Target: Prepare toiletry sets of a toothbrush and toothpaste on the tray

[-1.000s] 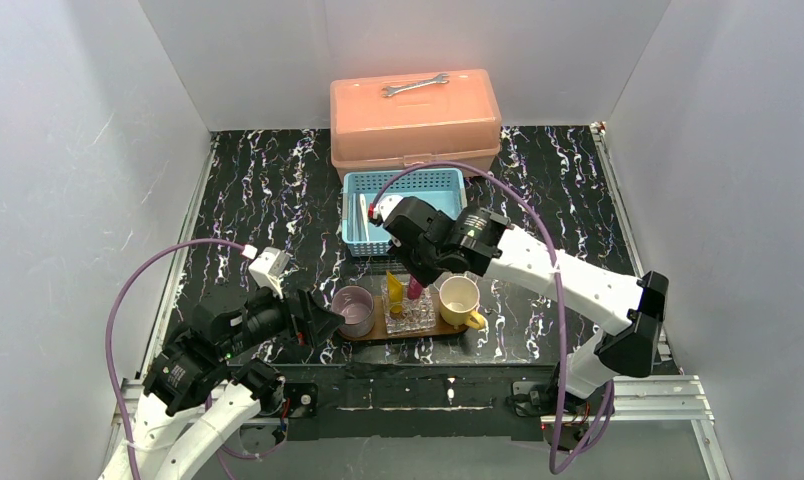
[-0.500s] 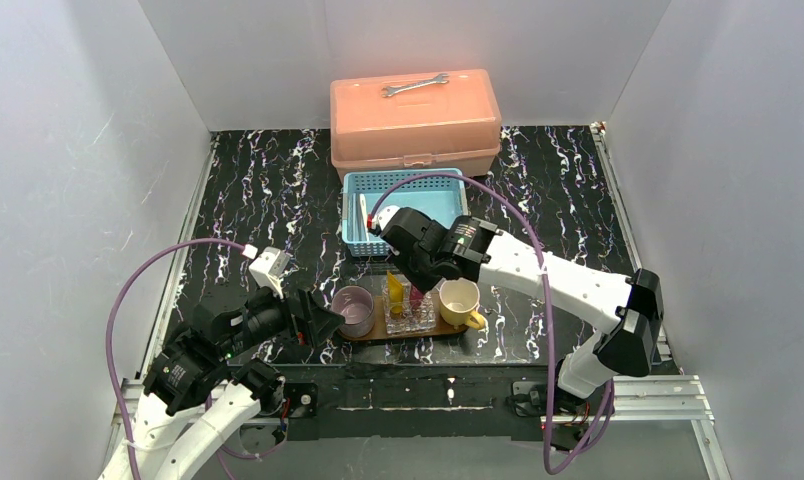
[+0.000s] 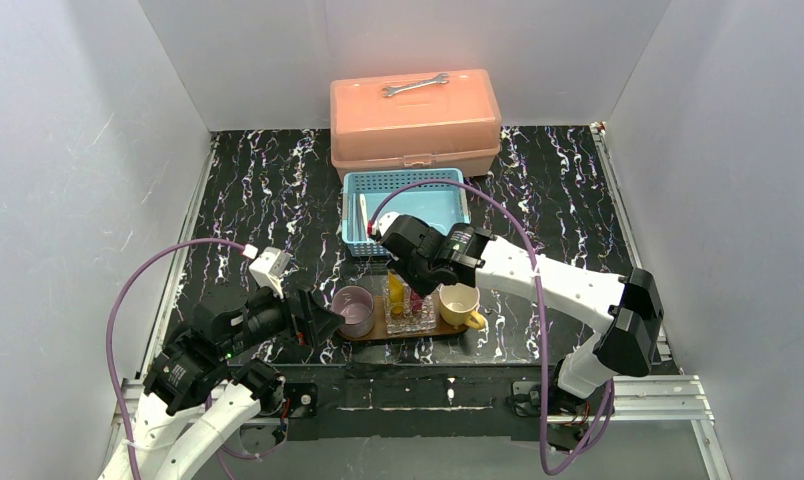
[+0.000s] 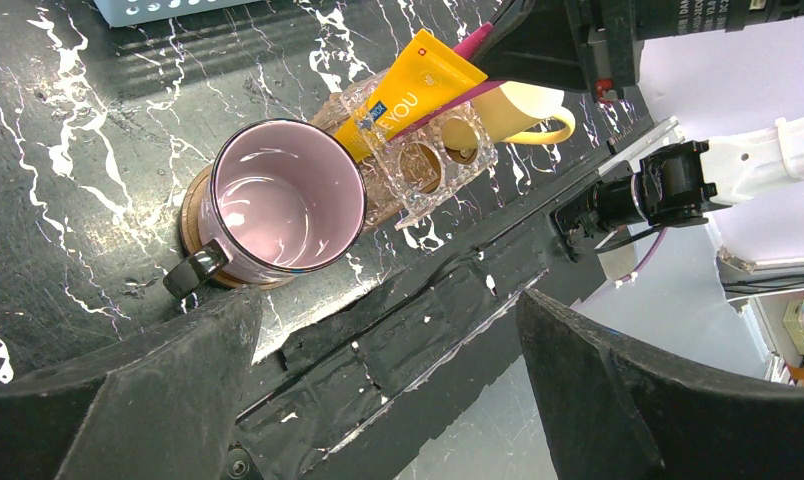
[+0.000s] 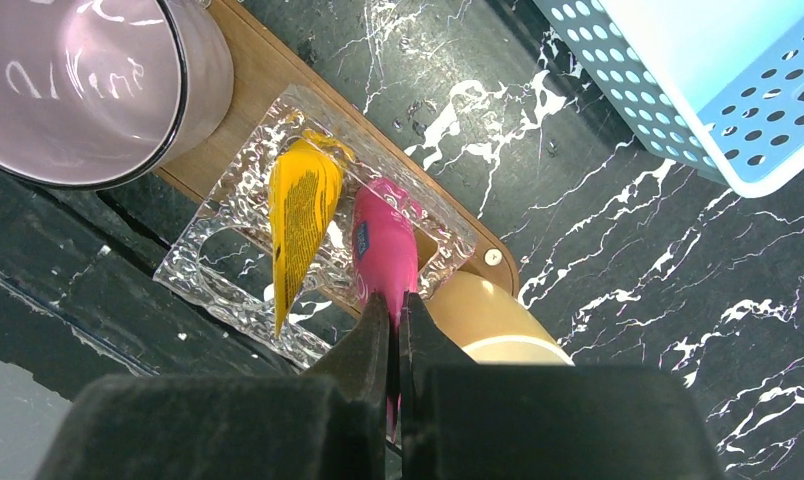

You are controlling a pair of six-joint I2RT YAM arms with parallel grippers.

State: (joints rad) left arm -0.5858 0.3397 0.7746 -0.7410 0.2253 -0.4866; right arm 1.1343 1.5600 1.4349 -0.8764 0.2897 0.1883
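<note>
At lower centre of the top view, the tray (image 3: 378,335) lies along the table's near edge. It carries a pink mug (image 3: 355,310) on its left end, a clear holder (image 3: 410,316) in the middle and a yellow cup (image 3: 460,300) on its right end. The yellow tube (image 3: 394,290) and pink tube (image 3: 414,293) stand side by side in the holder, yellow on the left.

The right gripper (image 3: 419,276) sits directly over the pink tube. In the right wrist view its jaws are pinched almost together on the tube's top end. The tube's lower end is down in a holder slot, just right of the yellow tube (image 5: 298,220).

The left gripper (image 3: 323,322) is at lower left of the top view, near the mug's left side. In the left wrist view its jaws are spread wide and hold nothing. The mug (image 4: 278,205) is beyond them in the middle of the frame. The yellow tube leans toward the upper right.

Above the tray in the top view is a blue basket (image 3: 448,195). Two toothbrushes lie inside along its left wall, well apart from the tubes. Behind the basket, at upper centre, an orange box (image 3: 415,125) has a wrench (image 3: 415,86) on its lid.
</note>
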